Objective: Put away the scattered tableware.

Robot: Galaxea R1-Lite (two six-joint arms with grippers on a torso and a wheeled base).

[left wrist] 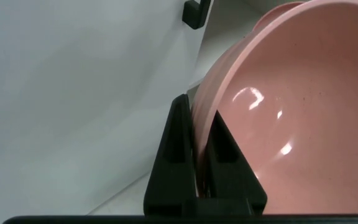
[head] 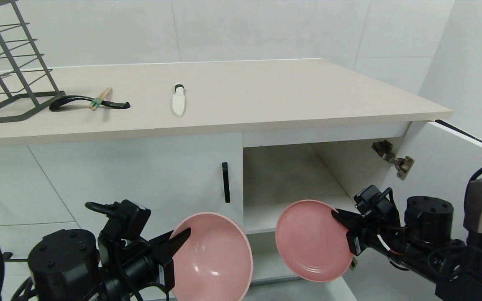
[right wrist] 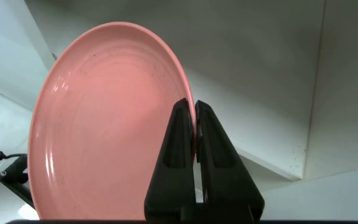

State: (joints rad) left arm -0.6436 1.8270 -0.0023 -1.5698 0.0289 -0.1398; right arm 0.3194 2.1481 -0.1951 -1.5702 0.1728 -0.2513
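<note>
The left hand (head: 179, 241) is clamped on the rim of the pink bowl (head: 218, 261), one finger inside the wall and one outside. The bowl is tipped up on edge beyond the fingertips. The right hand (head: 338, 217) pinches the rim of the pink plate (head: 308, 242) the same way, and the plate stands almost on edge. Both pieces hang in the air, near each other but not touching, in front of the open cupboard (head: 285, 175) under the table (head: 291, 92).

The step in hand looks like stowing both pieces on the cupboard shelf (head: 262, 219), and it is best done one at a time. The plate should go first, since the opening lies straight ahead of the right hand. What faces the left hand is the closed door (head: 149, 175) with its black handle (head: 225, 182), so the bowl must first swing across toward the right hand. Turn each piece level before lowering it, and let go only once its base rests on the shelf. A rim grip is thin, so a knock against the shelf edge could twist the piece loose. Keep the right hand off the open door (head: 446, 159) on its outer side.

Up on the table beyond both hands lie a black spoon (head: 69, 101) with chopsticks (head: 100, 98) across its handle and a white knife-like piece (head: 178, 100), all near a wire rack (head: 4, 62)
</note>
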